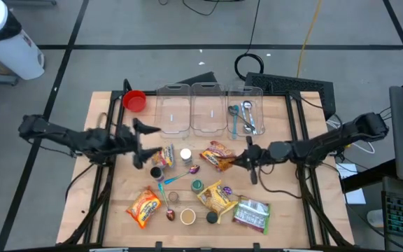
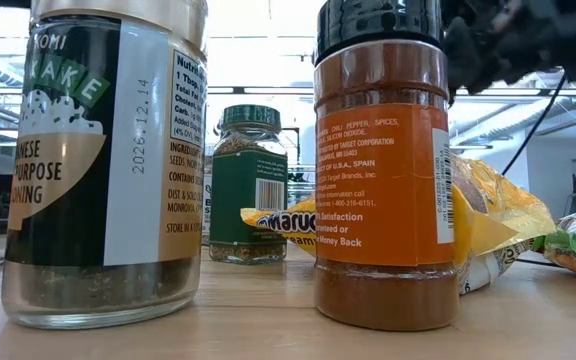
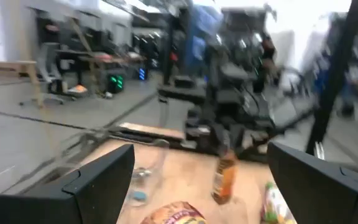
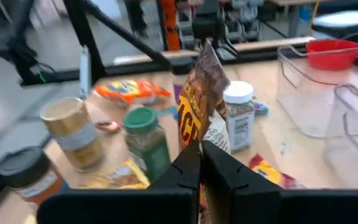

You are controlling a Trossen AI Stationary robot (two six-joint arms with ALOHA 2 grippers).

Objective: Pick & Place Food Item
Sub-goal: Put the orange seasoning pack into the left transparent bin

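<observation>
Right gripper (image 4: 199,163) clamped on snack packet (image 4: 199,93) edge, lifting it clear | clear bins (image 1: 191,108) beyond, likely destination | left gripper (image 1: 145,142) spread apart, moving opposite.

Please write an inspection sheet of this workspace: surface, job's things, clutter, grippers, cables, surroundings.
Surface: wooden table, crowded.
Job's things: brown snack packet pinched by right gripper; three clear bins, one holding spoons.
Clutter: spice jars, other snack packets, red bowl.
Grippers: left gripper open, holding nothing; right shut on the packet.
Cables: black coil and yellow cable on the floor.
Surroundings: white cylinder, keyboard.
</observation>
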